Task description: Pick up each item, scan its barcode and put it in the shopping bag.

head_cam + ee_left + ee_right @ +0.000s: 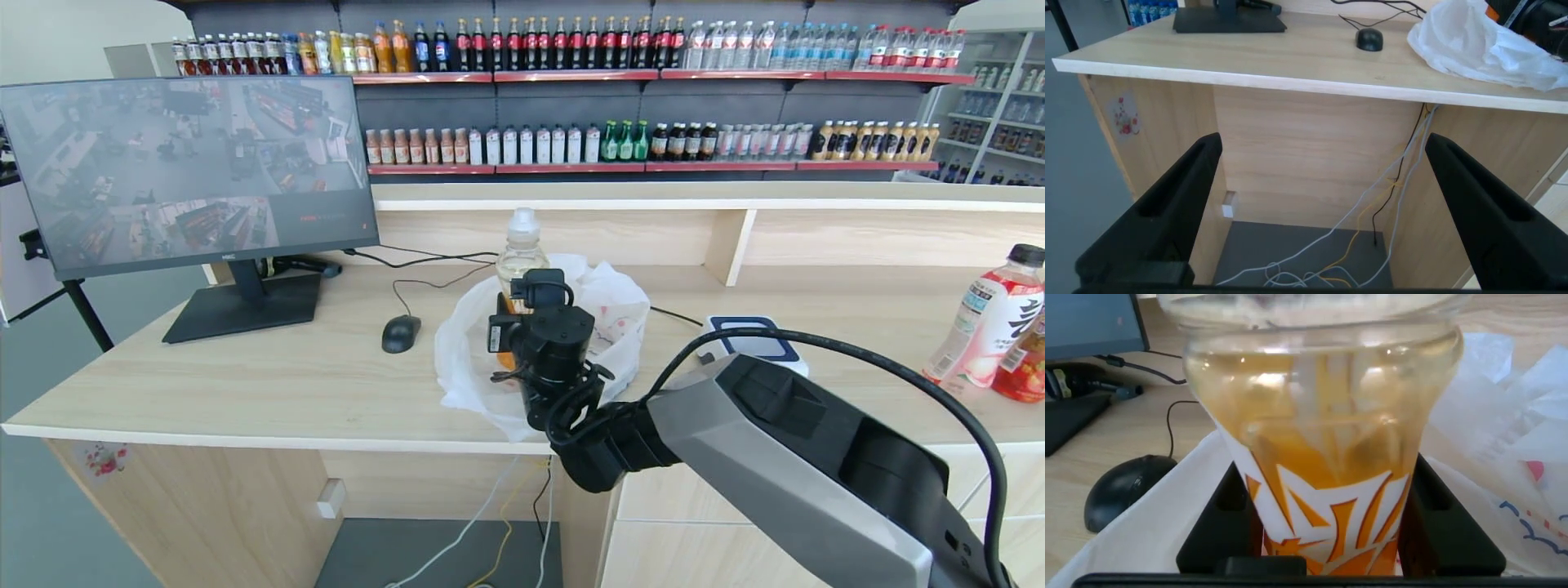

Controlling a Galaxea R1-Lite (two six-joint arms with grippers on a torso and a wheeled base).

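Observation:
My right gripper (523,309) is shut on a clear bottle (521,245) with pale liquid and an orange-and-white label, held upright over the white plastic shopping bag (465,343) in the middle of the counter. In the right wrist view the bottle (1323,457) stands between the black fingers (1221,527) of the right gripper (1327,510), with the bag (1515,416) behind it. My left gripper (1323,220) is held open in front of the counter's front edge, holding nothing. Two more bottles, a pink-and-white one (988,322) and a red one (1024,359), stand at the counter's right end.
A white and blue scanner pad (755,343) lies right of the bag. A monitor (188,171) and a black mouse (401,332) sit on the left of the wooden counter (245,384). Cables (1372,220) hang under the counter. Drink shelves line the back wall.

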